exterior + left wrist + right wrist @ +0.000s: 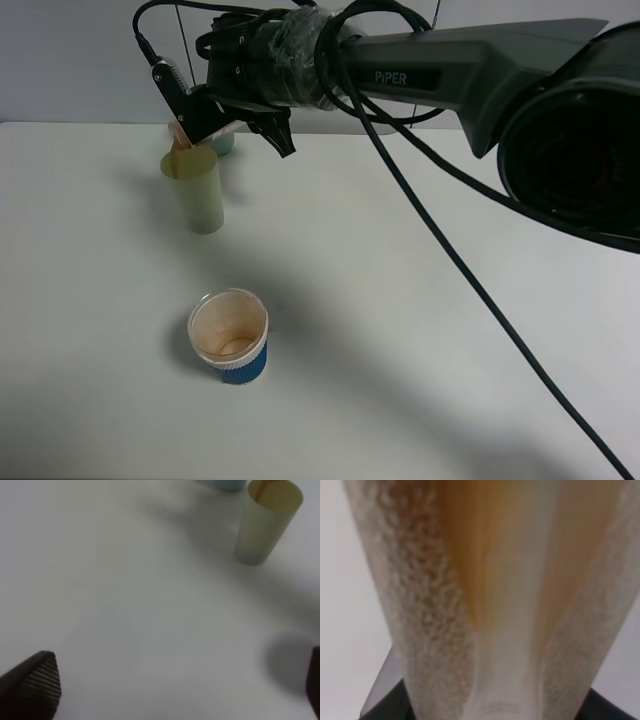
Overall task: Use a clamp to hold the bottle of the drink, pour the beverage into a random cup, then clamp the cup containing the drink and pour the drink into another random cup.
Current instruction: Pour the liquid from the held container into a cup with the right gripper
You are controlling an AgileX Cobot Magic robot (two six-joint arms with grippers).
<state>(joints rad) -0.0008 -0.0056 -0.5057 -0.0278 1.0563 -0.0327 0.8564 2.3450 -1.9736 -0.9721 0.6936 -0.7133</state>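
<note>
— White table, pale grey wall behind it. How does the left gripper stand?
— Only its own wrist view shows it. Its 2 dark ribbed fingertips sit at opposite edges of the picture, spread wide over bare tabletop. The overhead view does not show that arm.
— And the cups?
— 3 of them. Far left, the yellow-green tumbler stands upright. The teal tumbler is just behind it and mostly hidden, so I cannot tell whether they touch. Toward the front, well apart from both, stands a short cup with a blue sleeve and brown stains inside.
— Where is the bottle?
— Tipped with its neck down over the yellow-green tumbler's rim, clamped in the right gripper.
— The arm's pose?
— The right arm enters from the right edge. It stretches nearly level across the far side to the back-left corner, and a black cable hangs from it over the table.
— Room to move?
— There is broad open tabletop right of the cups and along the front. The 2 tumblers sit near the table's back edge.
— What do the wrist views add?
— In the right wrist view the bottle fills the picture. Brown beverage lies along its wall, with foam bubbles beside it. The left wrist view shows a golden-brown inside to the yellow-green tumbler, whose mouth the picture's top edge partly cuts off.
</note>
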